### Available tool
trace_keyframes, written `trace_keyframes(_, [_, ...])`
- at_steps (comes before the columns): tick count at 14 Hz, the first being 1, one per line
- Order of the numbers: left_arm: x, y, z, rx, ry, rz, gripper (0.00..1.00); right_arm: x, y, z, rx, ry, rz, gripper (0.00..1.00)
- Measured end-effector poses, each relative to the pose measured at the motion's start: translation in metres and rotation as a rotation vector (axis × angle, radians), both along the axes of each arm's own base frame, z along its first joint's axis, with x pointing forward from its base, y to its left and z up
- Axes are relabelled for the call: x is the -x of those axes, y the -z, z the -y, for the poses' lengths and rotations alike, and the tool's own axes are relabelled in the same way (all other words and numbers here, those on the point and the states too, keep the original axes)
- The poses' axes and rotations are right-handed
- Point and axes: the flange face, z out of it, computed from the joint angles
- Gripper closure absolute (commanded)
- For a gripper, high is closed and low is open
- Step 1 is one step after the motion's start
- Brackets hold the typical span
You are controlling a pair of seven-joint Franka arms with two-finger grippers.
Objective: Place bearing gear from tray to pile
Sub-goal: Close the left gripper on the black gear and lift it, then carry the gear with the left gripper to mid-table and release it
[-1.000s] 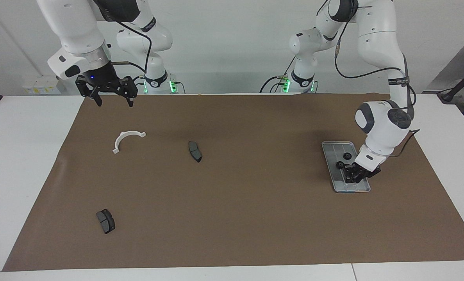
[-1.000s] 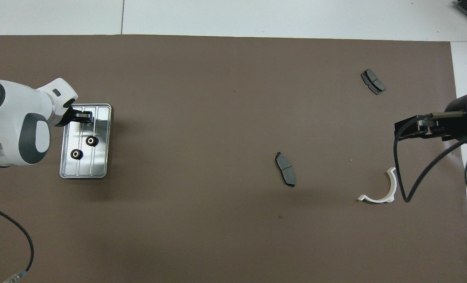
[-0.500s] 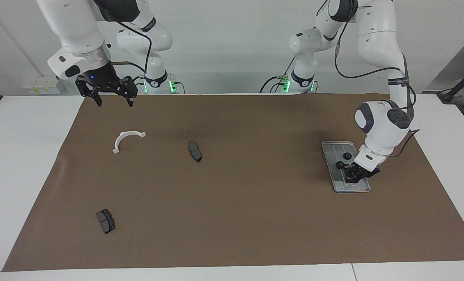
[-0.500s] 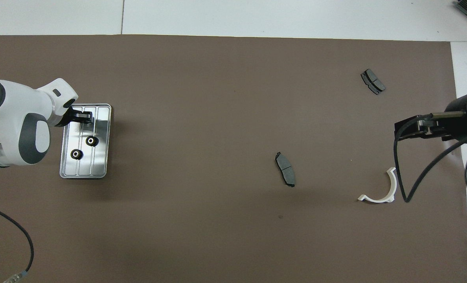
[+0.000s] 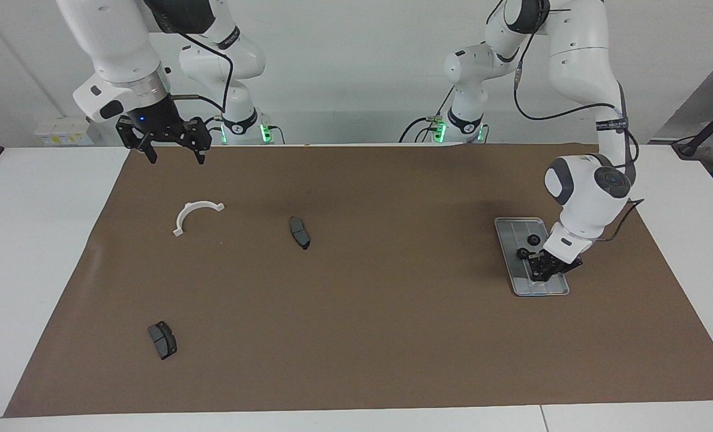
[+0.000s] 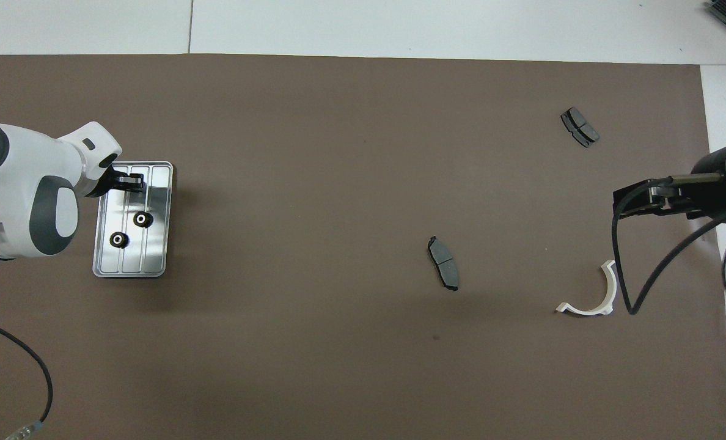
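Jaws of left gripper (image 5: 541,277) closing in tray (image 6: 161,174) beside two gears (image 6: 143,219); right gripper (image 5: 173,157) spread wide.

Left arm: bent downward, left claw (image 5: 542,277) low over the tray (image 5: 508,231), fingertips closing.
Right arm: waits, right claw (image 5: 173,157) raised, spread wide.

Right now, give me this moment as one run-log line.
left gripper: closing, down in tray, held part not visible | right gripper: open, waiting over mat edge | two gears in tray
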Motion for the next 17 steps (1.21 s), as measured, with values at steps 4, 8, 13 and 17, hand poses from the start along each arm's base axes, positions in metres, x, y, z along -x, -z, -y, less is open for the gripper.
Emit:
trace_keyframes(4, [0.000, 0.000, 0.000, 0.000, 0.000, 0.000, 0.86, 0.000, 0.000, 0.000, 0.000, 0.000, 0.000, 0.00])
trace_keyframes(8, [0.000, -0.001, 0.000, 0.000, 0.000, -0.003, 0.89, 0.000, 0.000, 0.000, 0.000, 0.000, 0.000, 0.00])
trace_keyframes(13, [-0.013, -0.025, -0.005, -0.005, -0.006, -0.016, 0.91, 0.000, 0.000, 0.000, 0.000, 0.000, 0.000, 0.00])
trace_keyframes(17, [-0.029, -0.059, -0.009, -0.008, -0.018, 0.011, 0.91, 0.000, 0.000, 0.000, 0.000, 0.000, 0.000, 0.00])
